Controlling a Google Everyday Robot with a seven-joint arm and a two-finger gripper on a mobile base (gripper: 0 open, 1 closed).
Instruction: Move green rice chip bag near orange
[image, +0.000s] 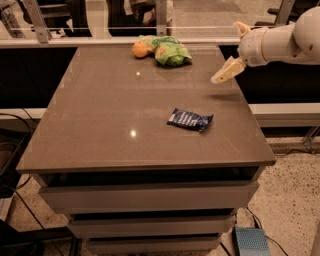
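Risk from here is small but real: the green rice chip bag (171, 51) lies at the far edge of the tabletop (100, 125), touching the orange (140, 48) on its left, so the task looks done by my judgement. A careless sweep of the arm across the far side could nudge the bag away or roll the orange off the rim; the dark-blue packet (190, 119) nearer the front could be clipped too. The gripper (225, 73) hangs in the air over the tabletop's right edge, well apart from the bag, touching nothing and carrying nothing that shows; it is fully open
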